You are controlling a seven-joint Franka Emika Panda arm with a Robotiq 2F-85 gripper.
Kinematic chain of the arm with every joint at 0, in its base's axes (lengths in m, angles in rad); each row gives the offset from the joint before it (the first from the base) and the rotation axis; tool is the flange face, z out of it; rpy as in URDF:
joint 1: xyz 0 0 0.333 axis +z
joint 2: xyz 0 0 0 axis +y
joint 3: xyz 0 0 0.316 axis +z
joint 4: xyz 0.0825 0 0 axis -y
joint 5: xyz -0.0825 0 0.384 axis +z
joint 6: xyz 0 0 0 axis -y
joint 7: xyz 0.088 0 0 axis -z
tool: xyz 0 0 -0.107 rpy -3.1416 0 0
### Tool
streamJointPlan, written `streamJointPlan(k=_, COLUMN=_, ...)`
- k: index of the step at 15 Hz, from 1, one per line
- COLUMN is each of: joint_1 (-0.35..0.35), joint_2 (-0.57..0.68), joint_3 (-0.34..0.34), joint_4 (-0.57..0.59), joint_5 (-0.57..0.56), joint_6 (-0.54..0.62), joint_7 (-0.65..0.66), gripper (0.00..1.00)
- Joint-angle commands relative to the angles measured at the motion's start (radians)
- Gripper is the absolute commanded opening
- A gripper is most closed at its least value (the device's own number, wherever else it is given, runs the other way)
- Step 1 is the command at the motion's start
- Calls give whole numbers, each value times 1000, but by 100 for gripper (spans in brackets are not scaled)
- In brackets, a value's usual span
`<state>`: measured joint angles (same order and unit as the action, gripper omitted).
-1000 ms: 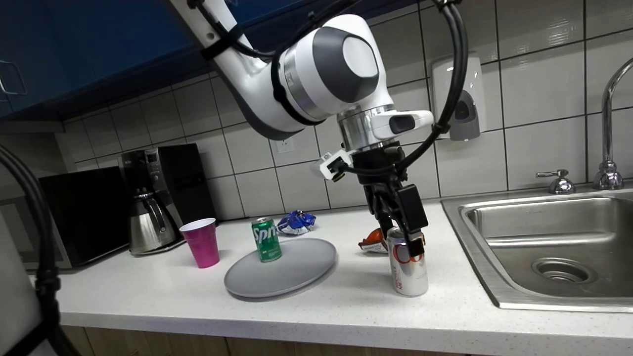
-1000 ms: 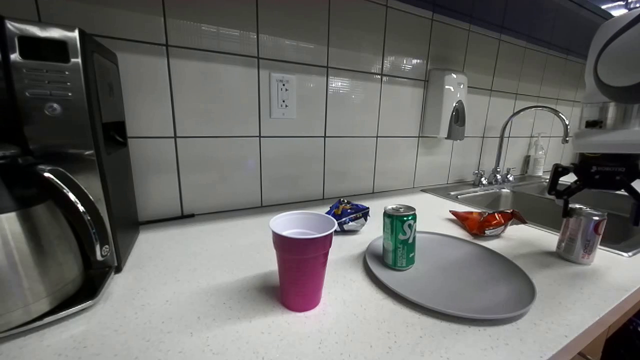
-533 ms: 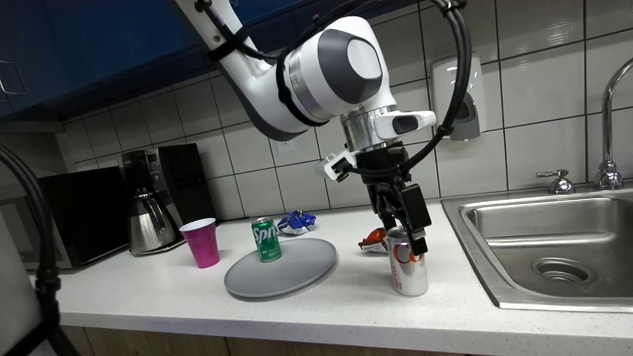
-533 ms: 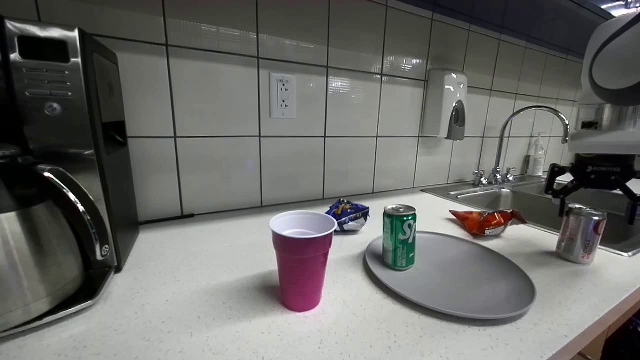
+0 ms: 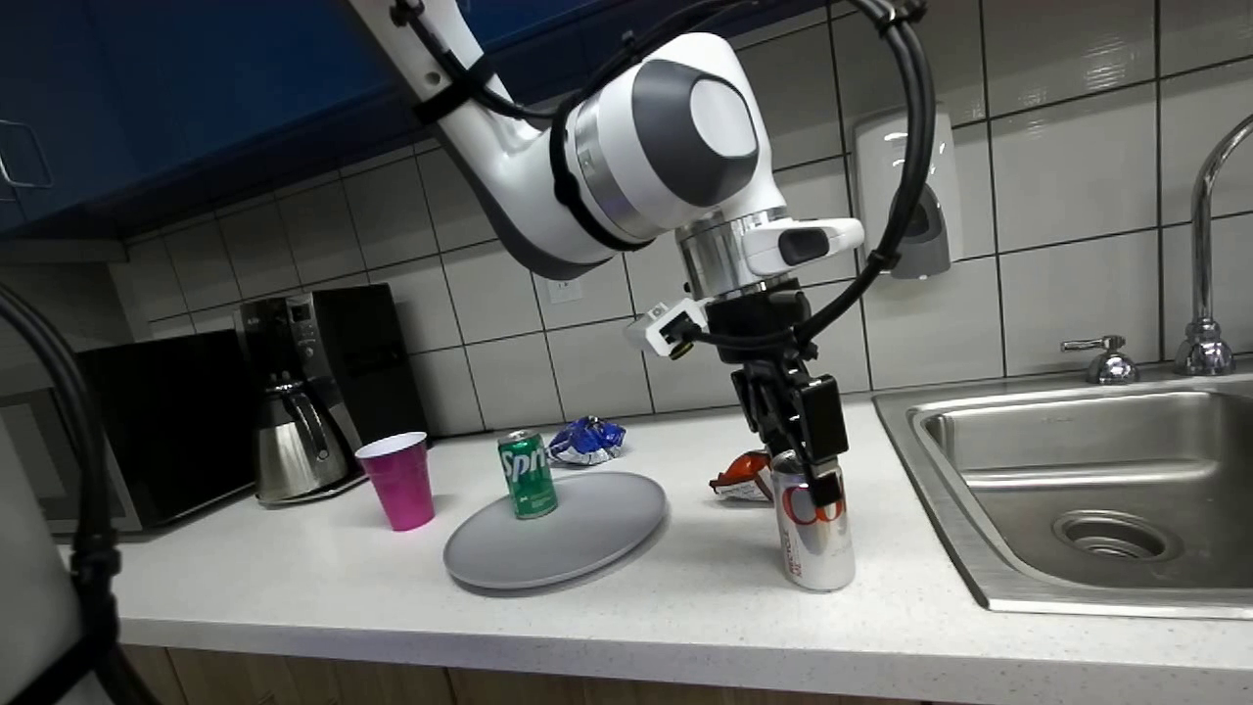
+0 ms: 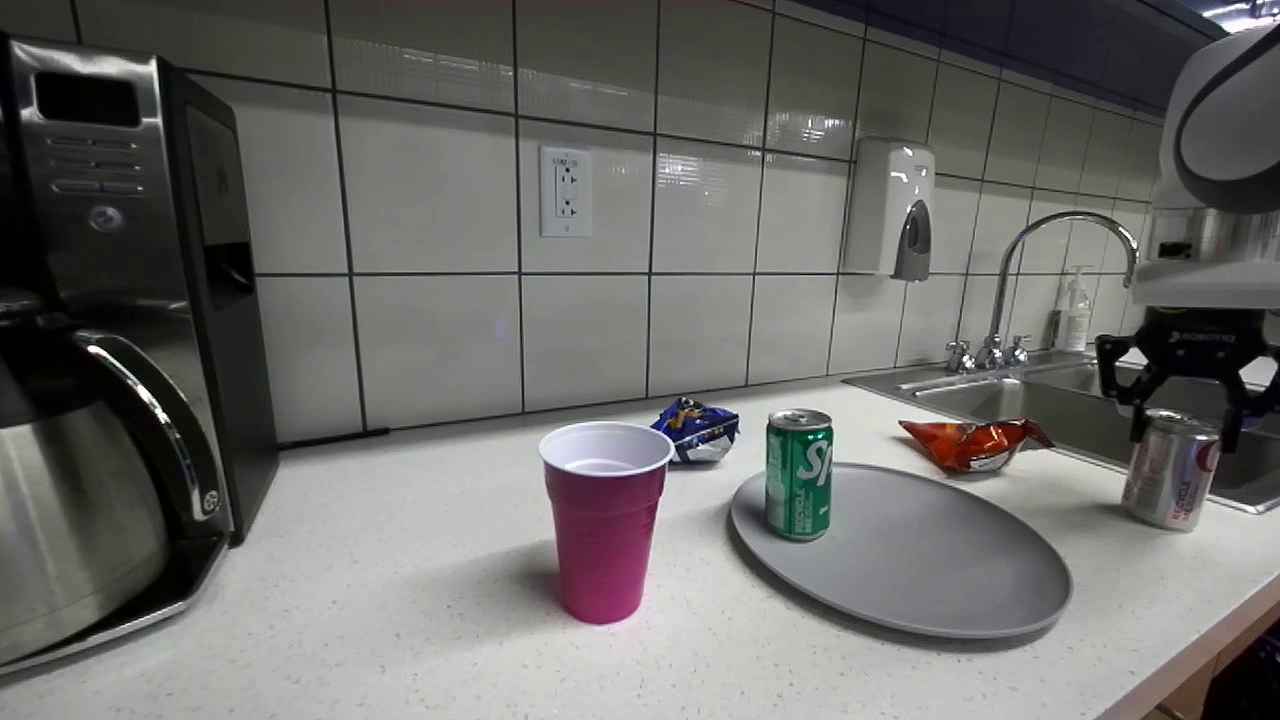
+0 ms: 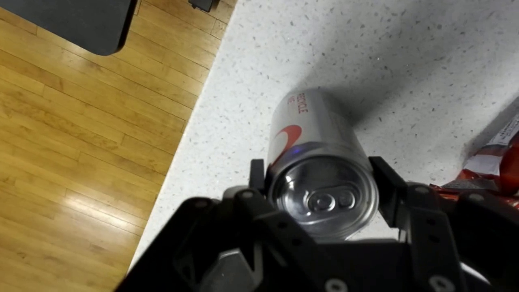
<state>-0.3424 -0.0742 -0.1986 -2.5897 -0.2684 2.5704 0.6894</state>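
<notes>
Fingers have closed in since the previous frames, and the silver can shifted slightly toward the sink. Left to right in an exterior view: pink cup upright on the counter; green can standing on the gray plate; blue bag behind the plate; orange bag partly hidden by the silver can; then the silver can itself, upright on the counter, sink to its right. Gripper narrowed onto it, a finger against each side near the top. Reads as pinched, not just straddled; base on counter.
</notes>
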Motion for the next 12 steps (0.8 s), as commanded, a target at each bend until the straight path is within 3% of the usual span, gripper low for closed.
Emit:
streamJointPlan(k=1, joint_1=12, joint_2=-17, joint_3=-6, joint_4=0, joint_5=-29, joint_6=11, joint_7=36, gripper=39)
streamJointPlan(k=12, joint_1=54, joint_2=-106, joint_3=58, joint_4=-29, joint_5=-83, joint_6=27, joint_7=136, gripper=39)
